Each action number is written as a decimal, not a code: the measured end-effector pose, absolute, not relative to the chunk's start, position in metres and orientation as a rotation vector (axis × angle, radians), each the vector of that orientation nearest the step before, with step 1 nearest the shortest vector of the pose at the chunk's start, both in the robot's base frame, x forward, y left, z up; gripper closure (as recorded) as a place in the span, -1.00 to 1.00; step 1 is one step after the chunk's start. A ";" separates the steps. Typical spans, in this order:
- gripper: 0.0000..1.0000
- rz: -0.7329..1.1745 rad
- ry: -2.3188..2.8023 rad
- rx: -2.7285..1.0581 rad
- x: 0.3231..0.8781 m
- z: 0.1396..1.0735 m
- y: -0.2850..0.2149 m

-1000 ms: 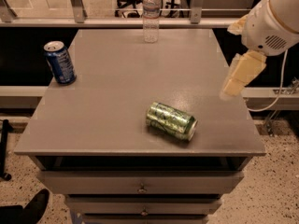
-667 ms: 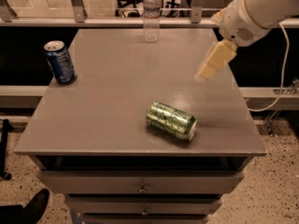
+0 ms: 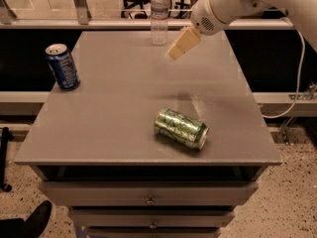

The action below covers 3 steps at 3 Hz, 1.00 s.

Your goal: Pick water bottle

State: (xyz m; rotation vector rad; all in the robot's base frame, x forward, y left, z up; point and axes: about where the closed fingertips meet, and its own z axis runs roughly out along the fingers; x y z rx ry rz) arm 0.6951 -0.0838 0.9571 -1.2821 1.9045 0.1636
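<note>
Hand [image 3: 177,47] hovers near water bottle [image 3: 159,15] at far edge of surface [image 3: 114,108] — open gap between them, blue can [image 3: 62,66] and green can [image 3: 181,128] well apart.

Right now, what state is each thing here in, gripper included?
water bottle: upright, capped, at the table's far edge.
blue soda can: upright, near the left edge.
green soda can: lying on its side.
gripper: in the air right of the bottle, not touching it.

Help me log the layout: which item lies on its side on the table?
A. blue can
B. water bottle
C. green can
C: the green can lies on its side near the front, the blue can and water bottle stand upright; the gripper hangs beside the bottle, apart from it.
</note>
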 end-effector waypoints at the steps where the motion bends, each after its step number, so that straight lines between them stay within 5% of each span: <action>1: -1.00 0.183 1.894 -1.250 0.701 0.955 -0.082; 3: -1.00 0.258 1.829 -1.040 0.766 0.947 -0.080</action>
